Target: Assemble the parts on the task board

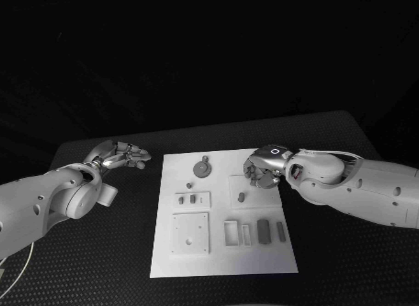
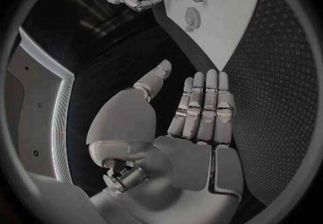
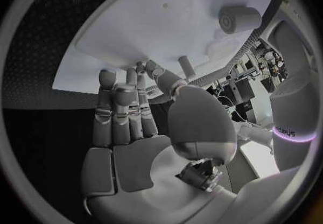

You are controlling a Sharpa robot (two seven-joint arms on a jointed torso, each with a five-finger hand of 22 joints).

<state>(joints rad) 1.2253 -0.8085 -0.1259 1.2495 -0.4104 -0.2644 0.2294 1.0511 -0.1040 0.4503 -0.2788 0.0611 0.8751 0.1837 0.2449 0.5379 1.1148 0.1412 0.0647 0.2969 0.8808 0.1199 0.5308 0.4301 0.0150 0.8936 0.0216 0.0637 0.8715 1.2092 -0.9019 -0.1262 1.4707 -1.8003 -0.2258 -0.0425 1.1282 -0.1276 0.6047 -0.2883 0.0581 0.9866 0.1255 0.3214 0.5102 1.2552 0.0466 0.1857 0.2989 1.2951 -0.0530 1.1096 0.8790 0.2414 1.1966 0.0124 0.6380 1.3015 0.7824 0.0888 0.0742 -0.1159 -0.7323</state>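
Lying flat in the middle of the black table [image 1: 99, 255], the task board [image 1: 223, 258] was seen with grey parts [image 1: 263, 231] set in its recesses — long pieces running toward the robot, a round part [image 1: 201, 168] near the far edge. The right hand [image 1: 263, 171] was held over the board's right edge, fingers loosely apart, nothing gripped. The left hand [image 1: 120, 156] was kept off the board's left side, fingers extended and empty.

A black table [image 1: 99, 255] with a fine dotted texture lies under and around both hands. Beyond its far edge, past the fingertips, the room falls into darkness, with no wall or floor distinguishable.
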